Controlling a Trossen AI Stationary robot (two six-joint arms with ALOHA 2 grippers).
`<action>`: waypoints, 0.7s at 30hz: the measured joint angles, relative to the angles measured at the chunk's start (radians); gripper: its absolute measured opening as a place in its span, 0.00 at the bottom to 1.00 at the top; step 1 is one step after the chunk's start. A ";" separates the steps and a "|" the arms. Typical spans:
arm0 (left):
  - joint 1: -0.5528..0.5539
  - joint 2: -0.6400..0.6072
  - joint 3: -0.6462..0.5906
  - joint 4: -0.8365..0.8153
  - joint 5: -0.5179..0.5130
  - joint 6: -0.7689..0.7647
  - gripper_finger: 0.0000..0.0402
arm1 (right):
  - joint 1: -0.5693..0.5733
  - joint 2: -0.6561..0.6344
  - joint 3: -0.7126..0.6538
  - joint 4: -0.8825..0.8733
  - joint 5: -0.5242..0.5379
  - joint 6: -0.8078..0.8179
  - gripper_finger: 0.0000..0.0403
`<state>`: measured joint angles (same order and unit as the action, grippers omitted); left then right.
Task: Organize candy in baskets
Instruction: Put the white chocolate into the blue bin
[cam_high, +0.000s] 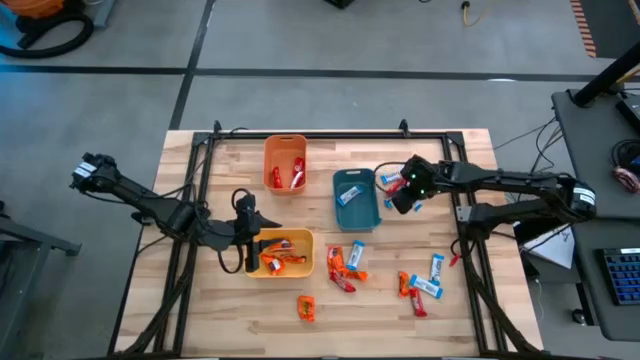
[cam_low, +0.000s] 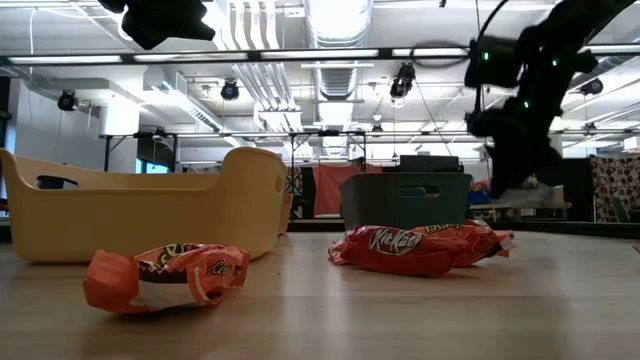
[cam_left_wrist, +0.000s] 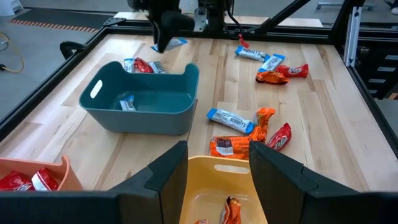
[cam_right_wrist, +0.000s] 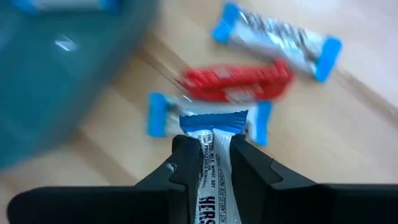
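Leftmost, left pincer (cam_high: 262, 248) hovers over the back left part of the yellow basket (cam_high: 300, 267), fingers released, nothing between them; basket holds orange candies (cam_high: 283, 262). Orange basket (cam_high: 284, 150) sits behind it with red candies (cam_high: 295, 177) inside. Single orange candy (cam_high: 307, 308) lies alone on the tabletop (cam_high: 200, 310) near the front. Teal basket (cam_high: 356, 215) in the middle has one blue-white candy (cam_high: 349, 195) in it. Loose cluster of red, orange and blue candies (cam_high: 345, 265) lies in front of the teal basket, another cluster (cam_high: 420, 283) further right. Right pincer (cam_right_wrist: 208, 155) is just right of the teal basket, raised above the tabletop, clenched on a blue-white candy bar (cam_right_wrist: 214, 177). More candies (cam_right_wrist: 236, 84) lie below it beside the basket.
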<state>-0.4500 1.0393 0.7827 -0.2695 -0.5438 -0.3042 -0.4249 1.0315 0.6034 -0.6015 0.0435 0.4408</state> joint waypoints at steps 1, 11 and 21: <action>0.000 0.000 0.000 0.000 0.000 0.000 0.38 | 0.005 -0.016 0.009 0.009 -0.003 0.001 0.17; 0.000 0.000 0.000 0.002 0.000 0.000 0.38 | 0.099 -0.093 -0.007 0.497 -0.026 -0.019 0.17; 0.000 0.000 0.000 0.002 0.000 0.000 0.38 | 0.190 0.085 -0.043 0.953 -0.026 -0.177 0.17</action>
<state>-0.4500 1.0393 0.7827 -0.2672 -0.5438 -0.3045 -0.2345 1.1162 0.5604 0.3515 0.0179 0.2635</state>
